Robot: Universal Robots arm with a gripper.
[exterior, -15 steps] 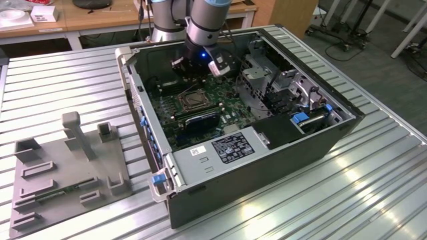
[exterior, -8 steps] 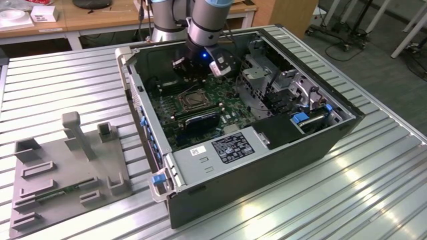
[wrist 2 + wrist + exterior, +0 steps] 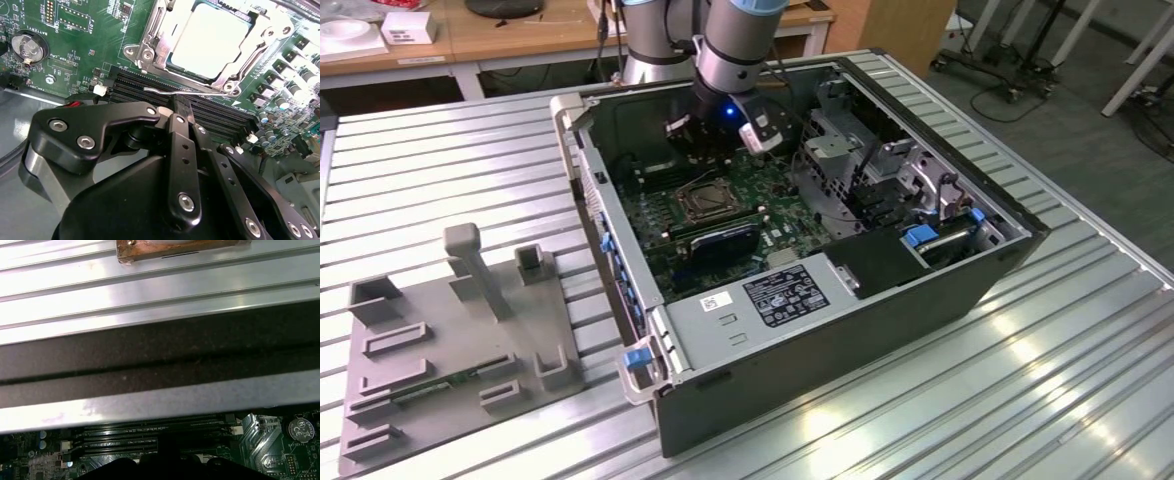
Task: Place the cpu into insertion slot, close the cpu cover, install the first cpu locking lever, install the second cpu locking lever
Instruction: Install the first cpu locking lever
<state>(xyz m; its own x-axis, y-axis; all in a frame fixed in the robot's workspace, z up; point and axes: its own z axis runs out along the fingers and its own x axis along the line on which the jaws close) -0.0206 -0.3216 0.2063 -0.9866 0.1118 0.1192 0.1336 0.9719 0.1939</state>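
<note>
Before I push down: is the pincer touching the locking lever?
Cannot tell. In the second wrist view the pincer sits right at the locking lever, but the depth between them is unclear.

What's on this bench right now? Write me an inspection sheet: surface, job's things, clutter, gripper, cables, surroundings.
Surface: ribbed metal table carries an open computer case and a grey holder tray.
Job's things: chip sits in the socket; cover appears to lie down around it; a thin lever sticks out over the memory slots.
Clutter: nothing seen.
Gripper: gripper is inside the case, right beside the lever.
Cables: what looks like a dark cable past the socket.
Surroundings: wooden desk with white boxes.
</note>
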